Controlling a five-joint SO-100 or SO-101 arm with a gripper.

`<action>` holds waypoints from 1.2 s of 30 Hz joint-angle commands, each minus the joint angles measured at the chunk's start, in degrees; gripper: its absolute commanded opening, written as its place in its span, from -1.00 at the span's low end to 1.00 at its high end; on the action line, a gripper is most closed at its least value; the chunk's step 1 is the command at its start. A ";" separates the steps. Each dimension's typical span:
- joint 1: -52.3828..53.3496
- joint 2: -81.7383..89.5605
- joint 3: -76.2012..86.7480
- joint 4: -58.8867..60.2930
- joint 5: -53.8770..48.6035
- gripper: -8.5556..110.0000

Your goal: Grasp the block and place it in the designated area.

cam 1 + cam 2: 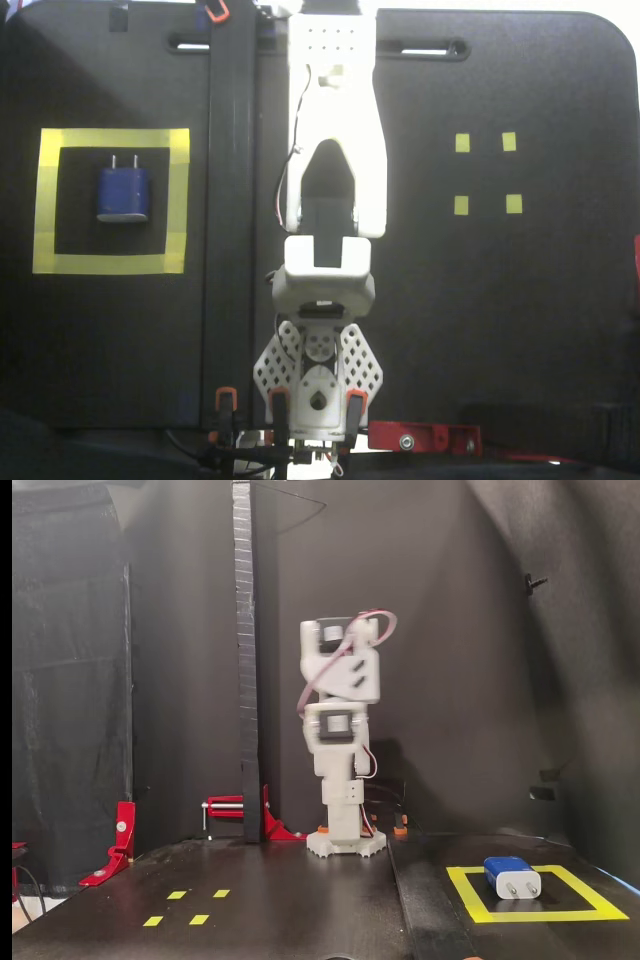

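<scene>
In the top-down fixed view you've got the block (124,193) lying inside the designated area (110,263) at left of the counter (560,330), prongs toward the top edge, clear of the tape on all sides. Arm (333,150) runs up the middle; base at bottom centre. Four small tape squares (487,173) sit well apart to the right. In the front fixed view it flips: block (511,876) in the area (470,897) at right, squares (187,906) at left, arm (340,750) behind, btw the two.

A matte black tabletop (500,320) with four small yellow tape squares (487,172) sits inside black fabric walls (70,680), where a dark vertical post (245,660) rises beside red clamps (235,815) under dim, even light.
</scene>
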 commanded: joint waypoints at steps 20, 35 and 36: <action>2.81 47.55 45.62 -43.86 -5.01 -0.86; 1.41 78.40 77.52 -66.36 -4.75 -0.86; 1.41 79.89 79.54 -68.20 -4.75 -0.86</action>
